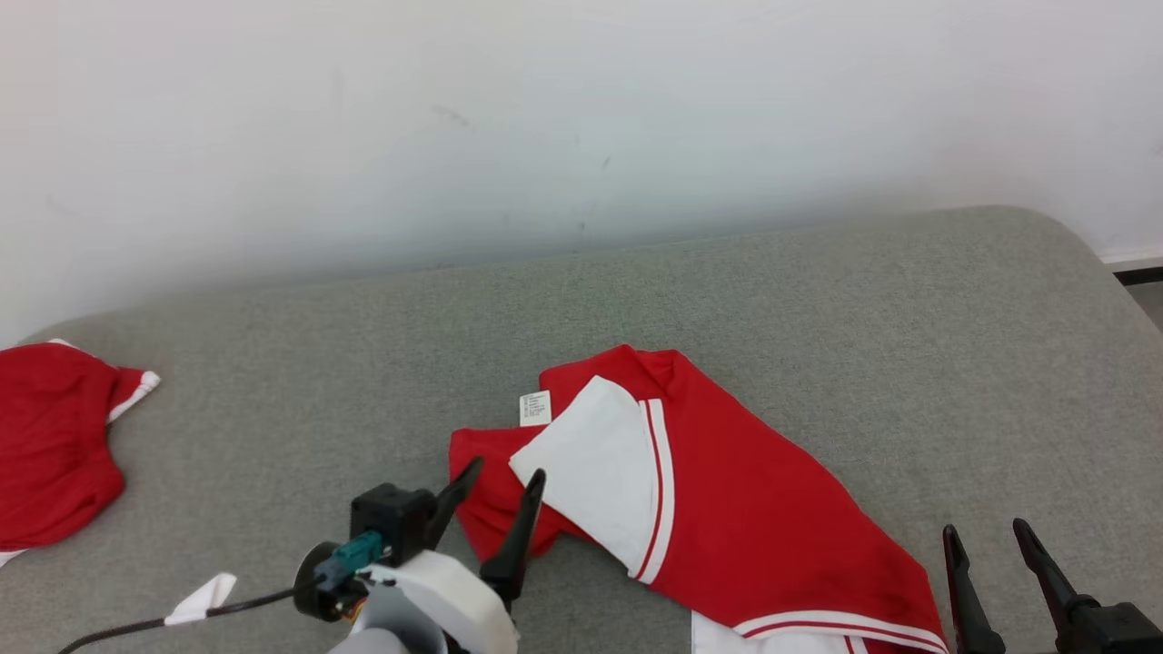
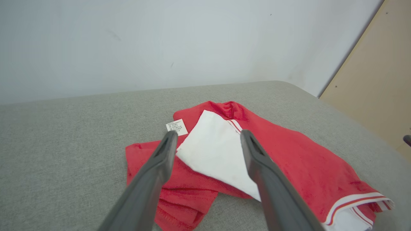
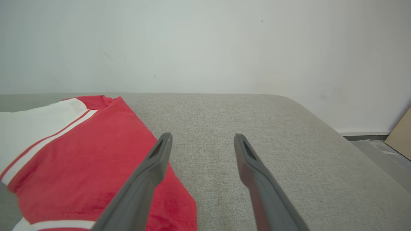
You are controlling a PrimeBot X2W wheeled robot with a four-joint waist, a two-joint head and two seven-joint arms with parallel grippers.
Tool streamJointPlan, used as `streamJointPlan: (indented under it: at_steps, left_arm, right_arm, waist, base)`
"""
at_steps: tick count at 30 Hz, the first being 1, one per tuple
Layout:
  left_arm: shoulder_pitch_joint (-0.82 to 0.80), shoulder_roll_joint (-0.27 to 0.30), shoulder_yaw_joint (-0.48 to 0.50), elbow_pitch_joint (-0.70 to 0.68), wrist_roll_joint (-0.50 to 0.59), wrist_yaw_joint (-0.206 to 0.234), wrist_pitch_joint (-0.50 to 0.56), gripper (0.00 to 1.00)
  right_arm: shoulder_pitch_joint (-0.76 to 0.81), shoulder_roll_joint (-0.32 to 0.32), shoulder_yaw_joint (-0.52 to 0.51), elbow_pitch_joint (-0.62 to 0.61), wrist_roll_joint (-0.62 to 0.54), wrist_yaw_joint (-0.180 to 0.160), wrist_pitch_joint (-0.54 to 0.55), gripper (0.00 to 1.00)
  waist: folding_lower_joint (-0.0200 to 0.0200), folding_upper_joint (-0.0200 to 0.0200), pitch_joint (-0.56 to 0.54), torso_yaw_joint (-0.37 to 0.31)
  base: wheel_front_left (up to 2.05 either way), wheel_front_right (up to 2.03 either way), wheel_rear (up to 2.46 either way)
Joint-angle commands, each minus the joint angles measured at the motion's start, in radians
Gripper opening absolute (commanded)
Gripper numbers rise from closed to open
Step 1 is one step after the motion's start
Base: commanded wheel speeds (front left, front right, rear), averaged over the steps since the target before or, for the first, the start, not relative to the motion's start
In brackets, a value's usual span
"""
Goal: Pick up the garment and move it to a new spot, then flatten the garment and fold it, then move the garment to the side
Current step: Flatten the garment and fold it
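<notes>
Counter: we see a grey, cloth-covered counter point(image 1: 818, 309) with a rounded far-right corner, standing against a pale wall point(image 1: 581, 118).
Garment: the red garment point(image 1: 745, 509) with white striped trim lies crumpled on the counter, right of the counter's middle and reaching its near edge. It is not flat, as one white panel point(image 1: 600, 472) is folded over the red cloth.
Label: a small white care label point(image 1: 535, 408) sticks out at the garment's far-left side, about at the counter's middle.
Left tool: the left tool point(image 1: 505, 470) is spread wide and holds nothing. It hangs at the counter's near-middle, its tips over the garment's left fold. They do not touch the cloth.
Right tool: the right tool point(image 1: 985, 529) is also wide and empty. It is at the counter's near-right edge, over bare grey cover just beside the garment's hem.
Other cloth: a second red piece point(image 1: 50, 445) lies at the counter's left end, well apart.
</notes>
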Motion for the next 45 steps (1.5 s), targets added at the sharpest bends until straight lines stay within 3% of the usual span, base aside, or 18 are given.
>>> streamJointPlan:
  at_steps: [1,8,14,32,45]
  left_arm:
    - [0.033,0.009,0.021,-0.013,0.015,0.010,-0.006,1.00]
    - [0.121,-0.001,0.090,-0.055,0.083,0.007,-0.006,1.00]
    - [0.077,-0.046,0.099,-0.031,0.116,-0.025,-0.006,1.00]
    - [-0.093,-0.114,0.098,0.277,0.105,-0.086,0.011,1.00]
    - [-0.126,-0.165,0.084,0.352,0.118,-0.137,-0.002,1.00]
  right_arm:
    - [0.012,-0.007,-0.001,-0.004,-0.009,-0.003,-0.003,1.00]
    - [0.008,-0.016,0.005,-0.007,-0.015,-0.003,-0.003,1.00]
    - [-0.017,-0.010,0.019,-0.012,-0.017,-0.003,-0.003,1.00]
    - [-0.054,0.010,0.016,-0.017,-0.021,-0.003,-0.003,1.00]
    - [-0.070,0.014,0.029,-0.014,-0.022,-0.003,-0.003,1.00]
  waist:
    - [0.0000,0.0000,-0.011,0.018]
    - [0.0000,0.0000,-0.005,0.047]
    - [0.0000,0.0000,0.029,0.046]
    - [0.0000,0.0000,0.112,-0.014]
    - [0.0000,0.0000,0.123,-0.022]
  base:
    - [0.00,0.00,0.00]
    - [0.00,0.00,0.00]
    - [0.00,0.00,0.00]
    - [0.00,0.00,0.00]
    - [0.00,0.00,0.00]
